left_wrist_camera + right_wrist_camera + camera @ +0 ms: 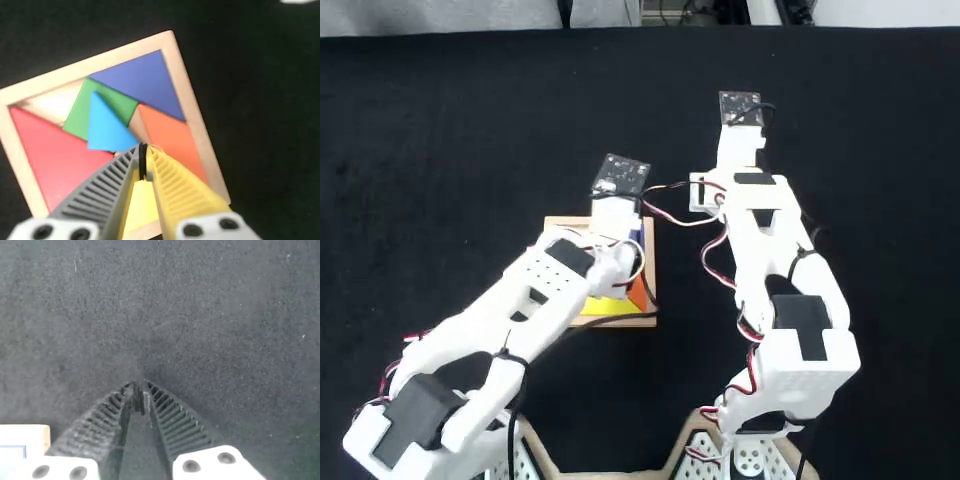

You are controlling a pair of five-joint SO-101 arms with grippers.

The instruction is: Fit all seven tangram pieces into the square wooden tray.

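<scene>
The light blue triangle [105,131] looks unseated: it overlaps the green piece [77,112], with a bare gap [50,105] beside them in the wooden tray [194,120]. A badly angled nudge could ride it higher or dislodge its neighbours. The tray sits near the middle of the tabletop [440,120]. The left jaws, pressed together and empty, hover with their tips just beside that triangle. The right jaws, also closed on nothing, hang over bare tabletop beside the tray.

**tangram_fan:** what colours sit in that square pale wooden tray [181,75]?

**botwatcher:** big red triangle [55,160], dark blue triangle [145,82], green piece [75,115], light blue triangle [105,130], orange piece [172,140]. From overhead there's a yellow piece [605,306] at 6 o'clock. Black tablecloth [440,120]. The left gripper [142,150] has one grey finger [107,185], one yellow [177,185].
</scene>
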